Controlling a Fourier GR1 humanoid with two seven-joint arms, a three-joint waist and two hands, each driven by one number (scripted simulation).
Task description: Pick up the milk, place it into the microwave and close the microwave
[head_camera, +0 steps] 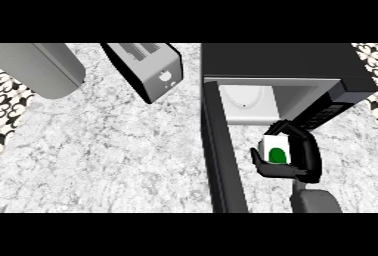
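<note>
View: one, from the robot's head
Facing: steeply down onto the counter (111, 160)
Nearness: close above; right forearm (316, 201) enters from the lower edge
Reach: toaster (148, 67) to open microwave (288, 65)

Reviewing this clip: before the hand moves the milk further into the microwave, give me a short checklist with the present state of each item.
1. Milk held: ok. The right hand is curled round the milk carton.
2. Microwave door open: ok. The door stands swung out at the left of the opening.
3. Cavity free: ok as far as seen. Only the white plate shows inside the microwave; the rest is hidden.
4. Carton inside yet: not ok. It is in front of the opening.
5. Carton upright: cannot tell.
6. Left hand clear of the door: cannot tell; it is not in view.
</note>
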